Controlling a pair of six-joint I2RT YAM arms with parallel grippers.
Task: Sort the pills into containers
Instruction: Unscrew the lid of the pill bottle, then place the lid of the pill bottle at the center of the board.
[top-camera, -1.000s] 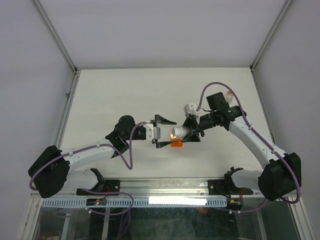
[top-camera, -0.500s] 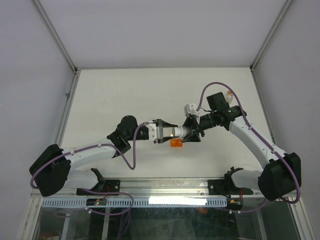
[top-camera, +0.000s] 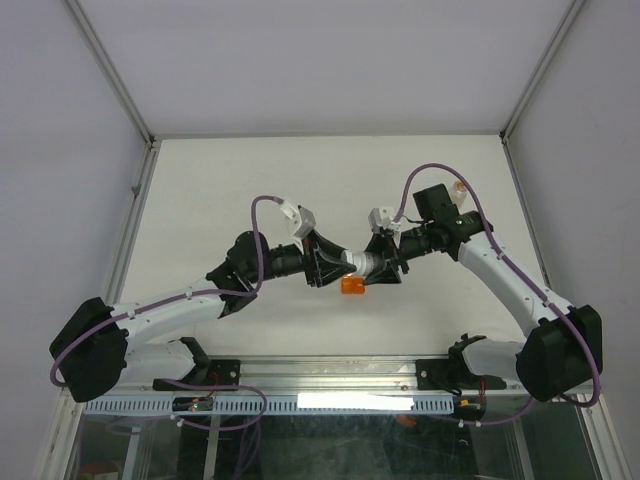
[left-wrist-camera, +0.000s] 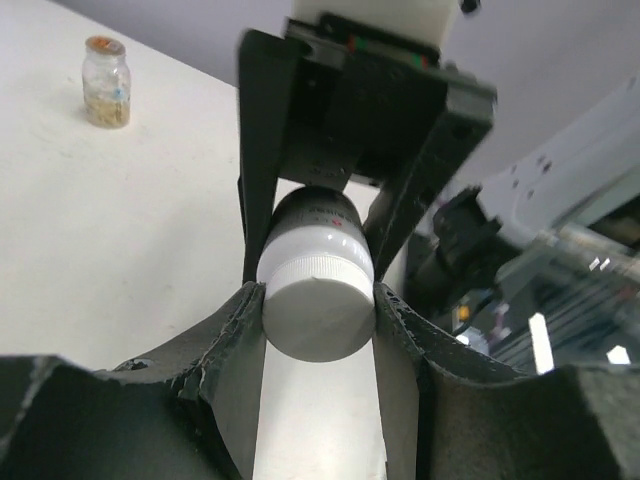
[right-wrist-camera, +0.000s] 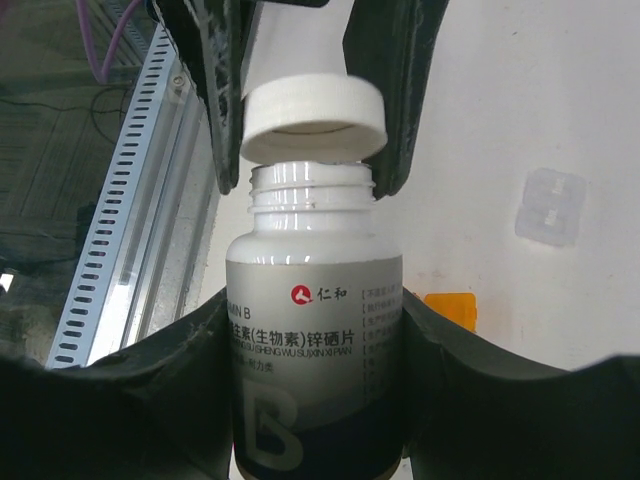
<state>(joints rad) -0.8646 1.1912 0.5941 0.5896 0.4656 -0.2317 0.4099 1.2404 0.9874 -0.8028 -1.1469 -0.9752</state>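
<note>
Clamping the cap (right-wrist-camera: 313, 118), the left pincer (left-wrist-camera: 320, 300) sits on the white bottle's (right-wrist-camera: 315, 262) long axis. Opposite, the right pincer (right-wrist-camera: 313, 308) grips its body.

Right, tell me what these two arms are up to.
The right gripper holds a white plastic bottle with a grey label sideways above the table. The left gripper is clamped on its white ribbed screw cap, just clear of the threaded neck, so the bottle is open. A stubby translucent orange pill box sits on the table beneath them; a small clear vial stands farther back.
</note>
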